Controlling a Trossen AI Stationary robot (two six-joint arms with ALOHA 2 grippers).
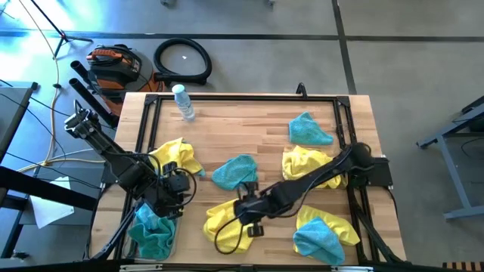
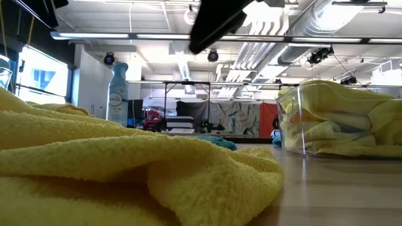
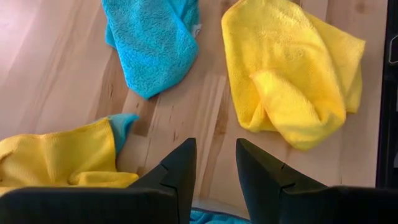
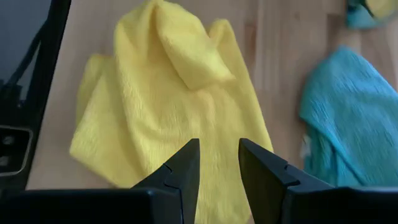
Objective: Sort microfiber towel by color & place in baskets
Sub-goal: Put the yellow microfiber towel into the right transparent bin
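Left tool sits by the near-left corner of the surface, right beside the teal basket; its prongs are a small gap apart and grip nothing, bare wood between them in the left wrist view; right tool hangs over a yellow towel near the middle of the near edge, prongs also slightly parted and empty, cloth directly below in the right wrist view.

Teal basket at near-left corner already has teal cloths; yellow basket holds yellow ones, seen in the low view; loose teal towel mid-surface, another teal towel toward the far-right corner, yellow towel at left; air freshener can at far edge.

Risks: the two tools work close together, so arms may clash; narrow opening may pinch only a fold and drop the cloth; teal cloth lies just beside the yellow one, so a grab could drag both and mix colours.
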